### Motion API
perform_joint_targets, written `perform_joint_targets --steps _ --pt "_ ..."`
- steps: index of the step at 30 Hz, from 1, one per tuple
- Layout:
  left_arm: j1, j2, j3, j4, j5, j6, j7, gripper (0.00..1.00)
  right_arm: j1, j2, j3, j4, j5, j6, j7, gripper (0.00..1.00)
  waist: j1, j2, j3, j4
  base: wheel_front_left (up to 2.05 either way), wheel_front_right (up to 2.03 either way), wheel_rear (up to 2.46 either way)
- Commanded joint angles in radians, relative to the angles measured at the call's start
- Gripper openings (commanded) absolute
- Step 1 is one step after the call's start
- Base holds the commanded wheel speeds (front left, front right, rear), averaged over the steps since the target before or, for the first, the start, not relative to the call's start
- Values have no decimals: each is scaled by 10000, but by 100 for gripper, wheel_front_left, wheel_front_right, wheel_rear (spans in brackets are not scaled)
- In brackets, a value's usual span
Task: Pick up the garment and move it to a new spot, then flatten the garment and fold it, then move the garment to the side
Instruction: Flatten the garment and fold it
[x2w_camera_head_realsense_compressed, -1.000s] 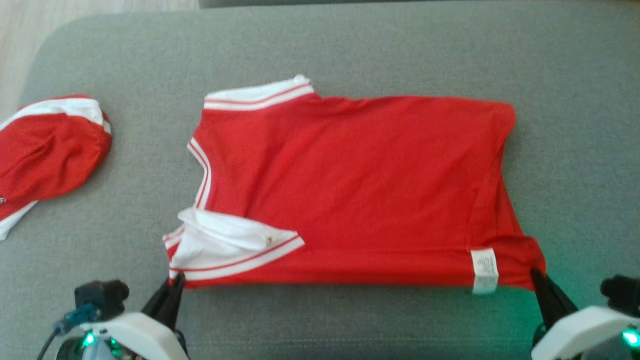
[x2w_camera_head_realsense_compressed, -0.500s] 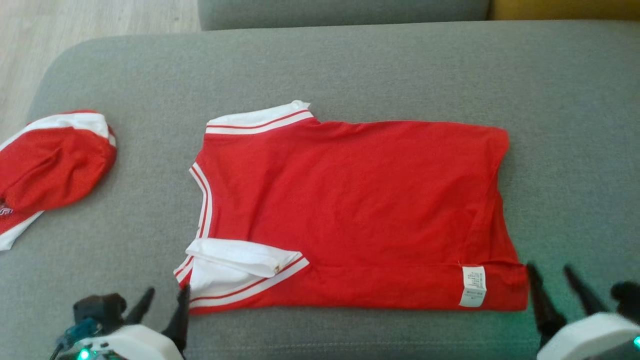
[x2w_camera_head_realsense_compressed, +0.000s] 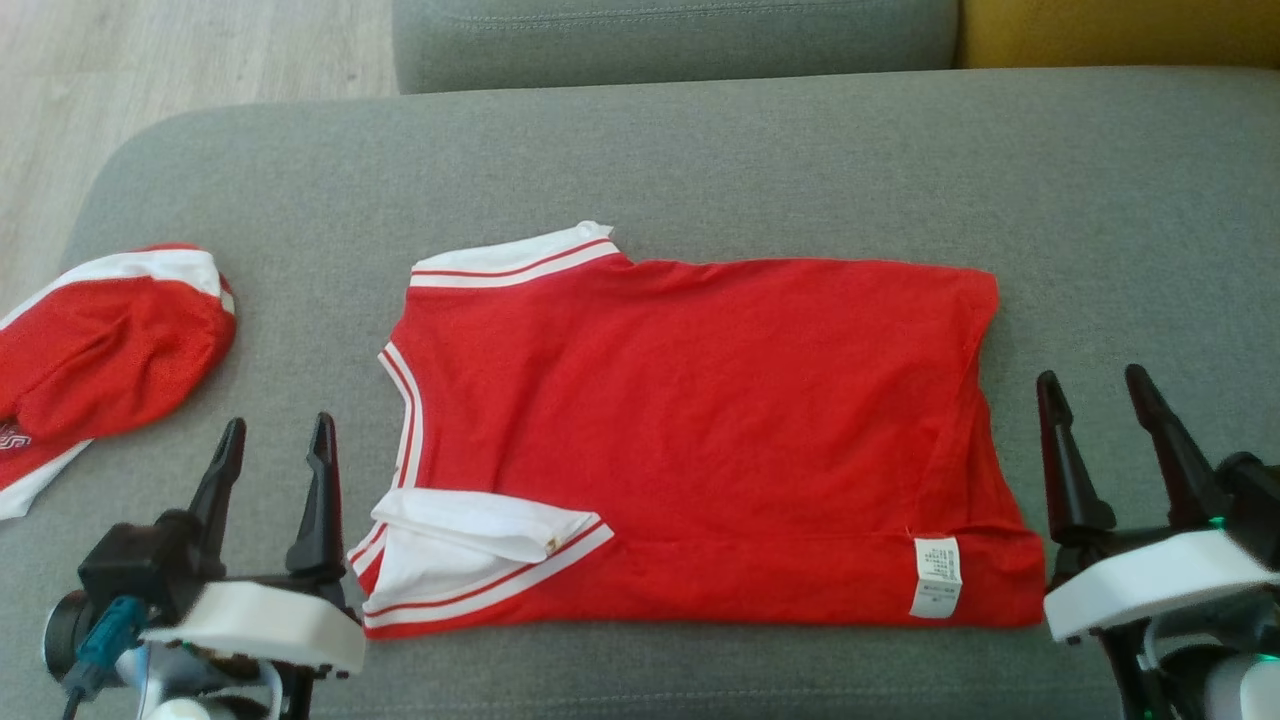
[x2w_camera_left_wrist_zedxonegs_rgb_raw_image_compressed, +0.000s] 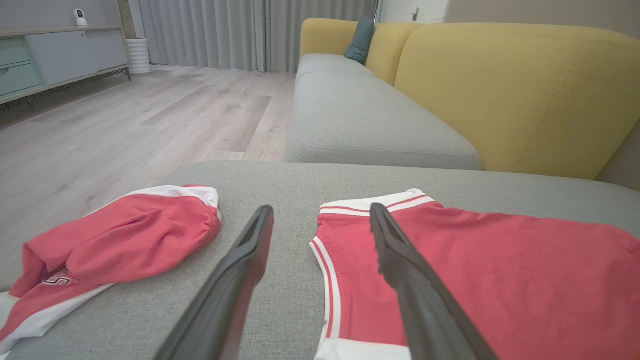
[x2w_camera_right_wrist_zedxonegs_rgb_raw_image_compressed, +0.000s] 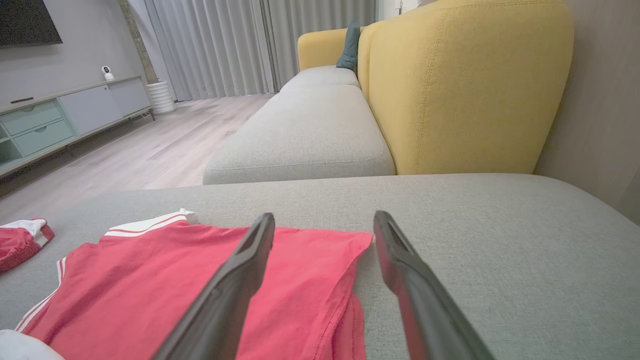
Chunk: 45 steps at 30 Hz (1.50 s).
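Note:
The garment (x2w_camera_head_realsense_compressed: 690, 430), a red shirt with white striped trim, lies folded flat in the middle of the grey cushion (x2w_camera_head_realsense_compressed: 640, 150), a white label near its front right corner. It also shows in the left wrist view (x2w_camera_left_wrist_zedxonegs_rgb_raw_image_compressed: 500, 270) and the right wrist view (x2w_camera_right_wrist_zedxonegs_rgb_raw_image_compressed: 210, 280). My left gripper (x2w_camera_head_realsense_compressed: 275, 430) stands open just left of the garment's white-trimmed edge, holding nothing. My right gripper (x2w_camera_head_realsense_compressed: 1095, 385) stands open just right of the garment's right edge, also empty. Both sets of fingers are lifted off the cloth.
A second red and white garment (x2w_camera_head_realsense_compressed: 95, 350) lies bunched at the cushion's left edge. Wooden floor (x2w_camera_head_realsense_compressed: 150, 60) lies beyond the left corner. Another grey seat (x2w_camera_left_wrist_zedxonegs_rgb_raw_image_compressed: 365, 120) and a yellow backrest (x2w_camera_right_wrist_zedxonegs_rgb_raw_image_compressed: 460, 85) stand behind.
Both grippers let go of the garment's front corners, opened, and moved up beside its left and right edges. The garment settled flat. The camera tilted, shifting the whole picture downward.

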<state>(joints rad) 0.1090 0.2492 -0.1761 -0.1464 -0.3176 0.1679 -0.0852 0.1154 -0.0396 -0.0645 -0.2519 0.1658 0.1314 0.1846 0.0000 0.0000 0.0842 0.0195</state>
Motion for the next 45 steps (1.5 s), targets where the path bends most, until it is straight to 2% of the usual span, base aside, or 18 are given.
perform_joint_targets --steps 1,10,14,20,21,26,32,38,45 --pt "-454 143 447 -352 120 96 -68 100 -452 -106 331 -358 -20 -7 -56 100 0 0 8 -10 0 0 0" --pt "-581 153 395 -137 20 81 -29 100 -589 -106 388 -189 171 -7 -132 100 0 0 353 -25 0 0 0" --pt "-1142 140 214 260 -266 -342 11 100 -716 -106 383 -234 262 -7 -160 100 0 0 747 -31 0 0 0" --pt "-3458 83 -232 1841 -717 -1386 319 100 -963 -106 341 -307 240 -7 -89 100 0 0 1712 -63 0 0 0" --pt "-3458 83 -232 1841 -717 -1386 319 100 -963 -106 341 -307 240 -7 -89 100 0 0 1712 -63 0 0 0" --pt "-5836 -56 -562 3825 -949 -2093 885 100 -1286 -106 470 -234 253 -7 -88 100 0 0 2486 -219 0 0 0" --pt "-8351 -278 -1013 6485 -1040 -2640 1271 100 -1507 -106 519 -67 318 -7 -150 100 0 0 3154 -424 0 0 0" --pt "-10050 -347 -1593 9258 -1167 -2916 1501 100 -1576 -106 596 141 525 -7 -259 100 0 0 3544 -696 0 0 0" --pt "-10752 -360 -2380 11004 -1243 -2976 2530 100 -1547 -106 506 336 664 -7 -367 100 0 0 3539 -709 0 0 0"
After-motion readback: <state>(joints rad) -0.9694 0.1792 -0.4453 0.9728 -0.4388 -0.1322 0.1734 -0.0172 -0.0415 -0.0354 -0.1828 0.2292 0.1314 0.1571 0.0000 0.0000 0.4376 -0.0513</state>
